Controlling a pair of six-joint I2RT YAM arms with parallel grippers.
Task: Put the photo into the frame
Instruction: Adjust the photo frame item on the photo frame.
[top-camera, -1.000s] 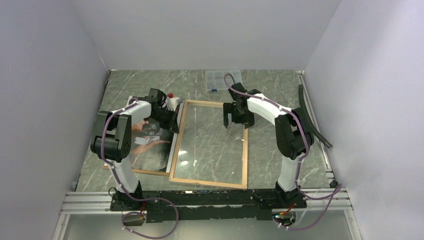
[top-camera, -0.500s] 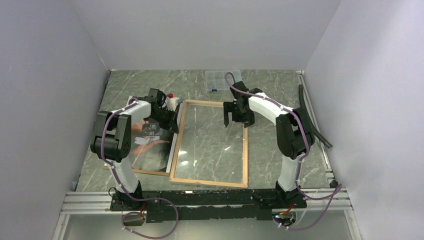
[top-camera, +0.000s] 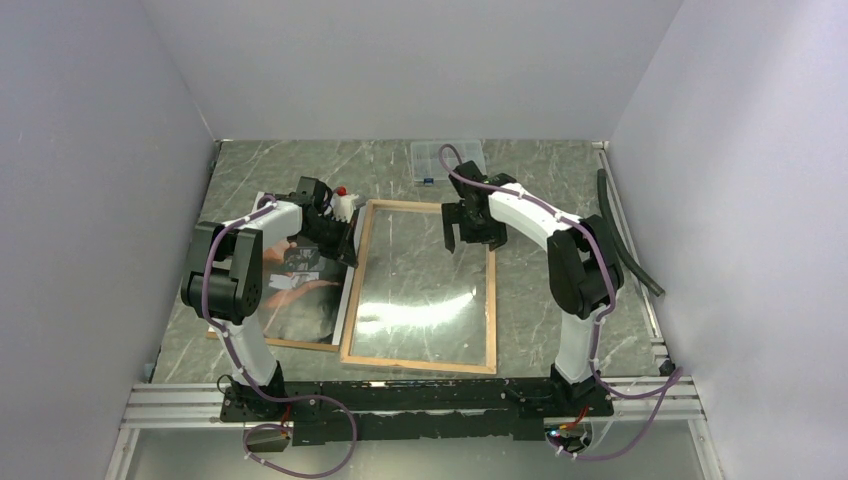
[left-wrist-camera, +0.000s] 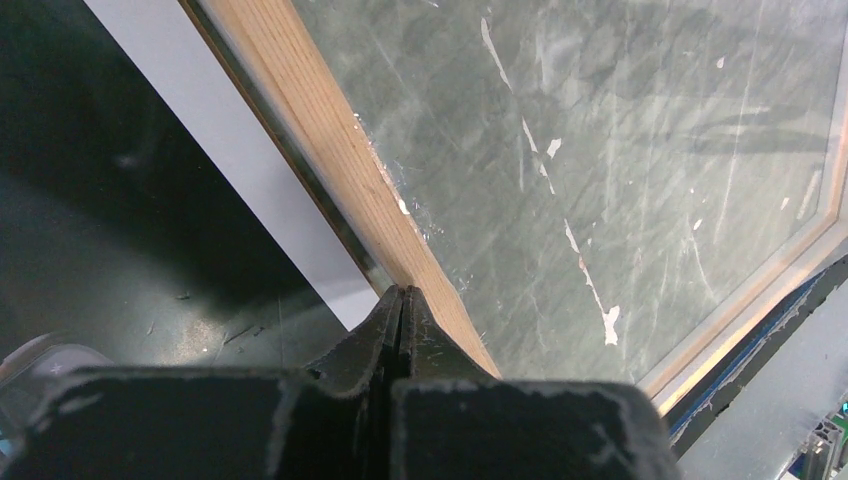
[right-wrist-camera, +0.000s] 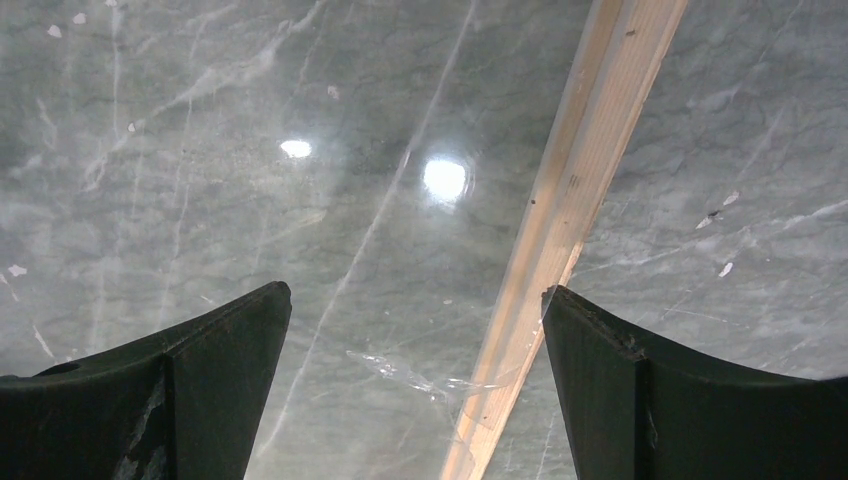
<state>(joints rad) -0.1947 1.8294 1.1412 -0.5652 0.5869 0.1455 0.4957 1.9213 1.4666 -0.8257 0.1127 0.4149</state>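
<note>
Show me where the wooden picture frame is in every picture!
Top view: the frame lies flat on the table, in the middle.
Left wrist: the frame runs diagonally up from the shut left gripper.
Right wrist: the frame slants through the open right gripper.
Shared landmark: grey marble table under the pane.

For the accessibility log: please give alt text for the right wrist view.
The right gripper hangs open over the frame, whose light wood edge runs between its dark fingers. Lights glint on the clear pane.
</note>
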